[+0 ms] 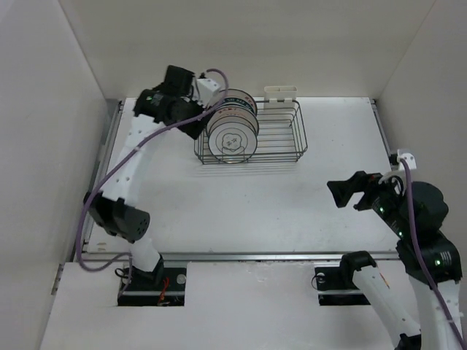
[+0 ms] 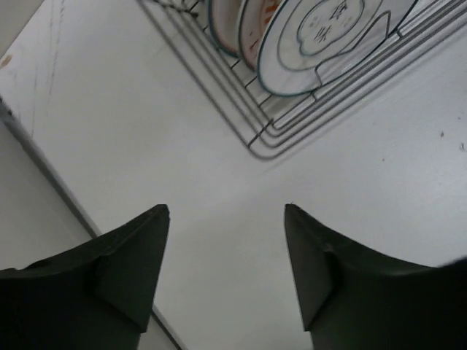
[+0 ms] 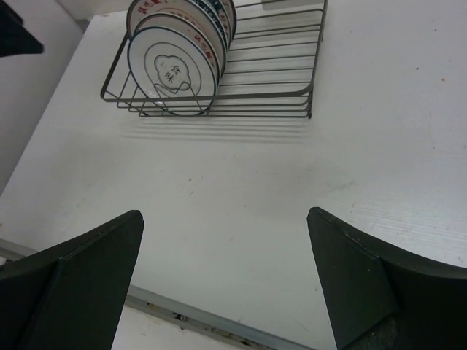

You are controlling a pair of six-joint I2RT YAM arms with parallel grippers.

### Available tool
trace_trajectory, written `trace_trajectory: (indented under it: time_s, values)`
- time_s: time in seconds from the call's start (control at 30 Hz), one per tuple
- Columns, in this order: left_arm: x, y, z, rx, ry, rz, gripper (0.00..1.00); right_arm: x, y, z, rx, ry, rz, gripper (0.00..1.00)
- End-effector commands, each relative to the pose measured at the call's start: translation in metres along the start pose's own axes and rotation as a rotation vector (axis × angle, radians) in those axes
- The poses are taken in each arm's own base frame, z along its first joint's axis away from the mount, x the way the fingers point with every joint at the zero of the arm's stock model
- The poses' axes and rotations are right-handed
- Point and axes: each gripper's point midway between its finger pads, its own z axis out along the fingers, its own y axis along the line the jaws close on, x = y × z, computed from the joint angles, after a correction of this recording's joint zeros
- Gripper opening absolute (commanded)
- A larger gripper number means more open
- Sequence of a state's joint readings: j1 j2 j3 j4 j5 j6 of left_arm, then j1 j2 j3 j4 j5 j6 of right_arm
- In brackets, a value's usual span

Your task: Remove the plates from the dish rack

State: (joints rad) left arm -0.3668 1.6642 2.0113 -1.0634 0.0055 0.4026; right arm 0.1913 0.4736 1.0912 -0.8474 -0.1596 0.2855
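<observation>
1. Overhead, the dish rack [image 1: 286,140] sits at the far middle of the table [image 1: 255,211], with the plates [image 1: 232,127] standing on edge, packed together in its left end. None lies out on the table, so I judge the unloading is at its first pick. The left gripper [image 1: 193,122] hangs just beside the rack's left end, close to the stack; from here I cannot tell how its jaws stand. The right gripper [image 1: 349,197] hovers well apart on the right, jaws spread wide and empty. A small white holder [image 1: 279,91] is clipped to the rack's far rim.

2. From the left wrist, the left gripper [image 2: 226,211] shows its jaws moderately apart with only bare table between them. The rack's rounded corner [image 2: 270,138] lies ahead, and the plates [image 2: 321,36] stand behind its wires, a teal-rimmed one at the front.

3. From the right wrist, the right gripper [image 3: 225,215] is fully spread and holds nothing. The dish rack [image 3: 292,95] is far ahead, its plates [image 3: 175,65] upright at the left end.

4. Next, I judge, the left gripper must straddle one plate's rim, close on it alone, and lift it clear of the prongs and wires.
</observation>
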Motion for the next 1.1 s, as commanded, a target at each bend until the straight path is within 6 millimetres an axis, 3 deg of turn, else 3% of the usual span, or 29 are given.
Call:
trace_trajectory:
  time_s: [0.0, 0.07, 0.17, 0.23, 0.27, 0.33, 0.37, 0.47, 0.6, 0.7, 0.8, 0.93, 1.07]
  values:
    - [-0.036, -0.001, 0.05, -0.054, -0.09, 0.093, 0.58, -0.013, 0.003, 0.03, -0.023, -0.011, 0.001, 1.0]
    - [-0.067, -0.002, 0.068, -0.055, -0.199, 0.103, 0.43, -0.015, 0.002, 0.041, -0.021, -0.005, 0.002, 1.0]
    - [-0.082, -0.01, 0.099, -0.019, -0.252, 0.107, 0.34, -0.016, -0.005, 0.051, 0.009, -0.021, 0.011, 1.0]
    - [-0.085, -0.017, 0.112, 0.017, -0.256, 0.121, 0.33, -0.013, -0.009, 0.057, 0.021, -0.029, 0.033, 1.0]
    - [-0.08, -0.02, 0.131, 0.029, -0.225, 0.122, 0.33, -0.006, -0.014, 0.062, 0.04, -0.021, 0.035, 1.0]
    - [-0.085, -0.02, 0.142, 0.039, -0.221, 0.132, 0.34, -0.008, -0.014, 0.068, 0.031, -0.046, 0.056, 1.0]
    - [-0.077, -0.024, 0.161, 0.054, -0.181, 0.133, 0.34, -0.01, -0.013, 0.071, 0.029, -0.05, 0.065, 1.0]
    - [-0.073, -0.027, 0.182, 0.066, -0.151, 0.134, 0.34, -0.01, -0.015, 0.081, 0.033, -0.039, 0.067, 1.0]
    - [-0.071, -0.031, 0.194, 0.08, -0.143, 0.115, 0.32, -0.013, -0.02, 0.089, 0.063, -0.02, 0.059, 1.0]
    - [-0.073, -0.036, 0.194, 0.087, -0.145, 0.109, 0.29, -0.008, -0.021, 0.09, 0.066, -0.01, 0.061, 1.0]
    - [-0.076, -0.035, 0.181, 0.082, -0.16, 0.099, 0.29, -0.004, -0.021, 0.093, 0.056, -0.006, 0.061, 1.0]
    - [-0.092, -0.014, 0.162, -0.025, -0.213, 0.058, 0.35, -0.003, -0.017, 0.095, 0.03, 0.003, 0.061, 1.0]
    - [-0.117, 0.007, 0.124, -0.117, -0.307, 0.017, 0.41, 0.001, -0.015, 0.096, 0.016, 0.017, 0.063, 1.0]
